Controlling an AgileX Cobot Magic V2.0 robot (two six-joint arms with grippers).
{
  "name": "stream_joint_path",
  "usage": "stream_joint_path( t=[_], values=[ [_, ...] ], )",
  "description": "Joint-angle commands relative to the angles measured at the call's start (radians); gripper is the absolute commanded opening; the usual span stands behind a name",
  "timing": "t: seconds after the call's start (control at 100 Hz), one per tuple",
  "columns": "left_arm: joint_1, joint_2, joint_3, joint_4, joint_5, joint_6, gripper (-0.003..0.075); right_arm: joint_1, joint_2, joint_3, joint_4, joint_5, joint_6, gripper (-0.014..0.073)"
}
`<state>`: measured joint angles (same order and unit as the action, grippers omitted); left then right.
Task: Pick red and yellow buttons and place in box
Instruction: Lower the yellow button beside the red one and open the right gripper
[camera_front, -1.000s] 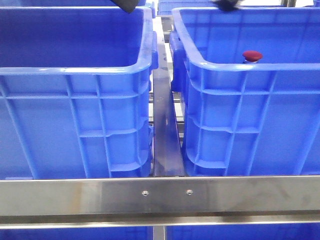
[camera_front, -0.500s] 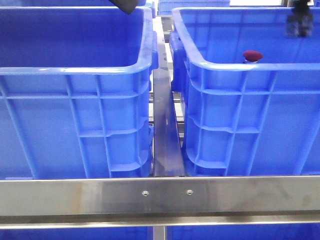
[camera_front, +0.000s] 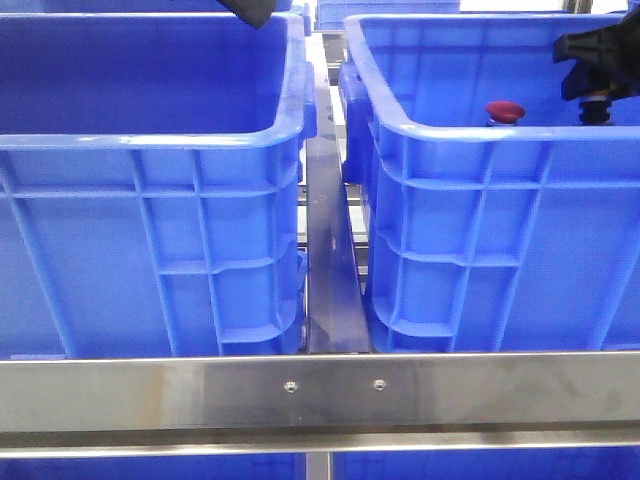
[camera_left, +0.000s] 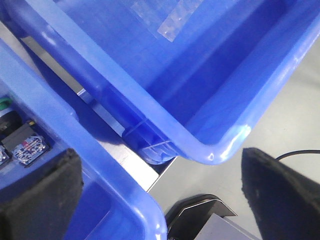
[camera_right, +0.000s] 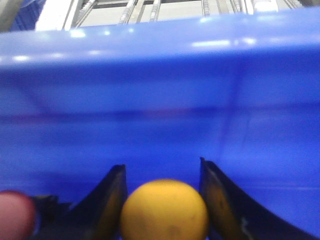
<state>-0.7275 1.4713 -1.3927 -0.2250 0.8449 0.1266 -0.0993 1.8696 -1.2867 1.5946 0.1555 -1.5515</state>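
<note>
Just left of the centre my left gripper (camera_left: 160, 195) hangs with its fingers spread wide and nothing between them, above the gap where the left blue crate (camera_front: 150, 140) meets its neighbour; only its dark tip shows at the top of the front view, well apart from either button; the steel rail (camera_front: 330, 270) runs between the two crates. Further right, in the box (camera_front: 480, 135), the red button (camera_front: 504, 110) stands just behind the near rim; right of it my right gripper (camera_front: 598, 60) is down inside the same box. Its wrist view puts the yellow button (camera_right: 164, 210) squarely between my fingers (camera_right: 107, 200), the cap facing the camera; whether they press on it I cannot tell. The right arm is plainly nearer both buttons; the red one lies just to its left.
</note>
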Motion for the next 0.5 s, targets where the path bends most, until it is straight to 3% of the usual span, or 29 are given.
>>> stream_joint_path(
  t=[0.0, 0.49],
  values=[
    [-0.003, -0.039, -0.033, -0.020, -0.053, 0.001, 0.0599, -0.006, -0.024, -0.058, 0.019, 0.010, -0.015, 0.0227],
    [-0.003, -0.039, -0.033, -0.020, -0.053, 0.001, 0.0599, -0.006, 0.037, -0.118, 0.019, -0.045, -0.015, 0.0227]
  ],
)
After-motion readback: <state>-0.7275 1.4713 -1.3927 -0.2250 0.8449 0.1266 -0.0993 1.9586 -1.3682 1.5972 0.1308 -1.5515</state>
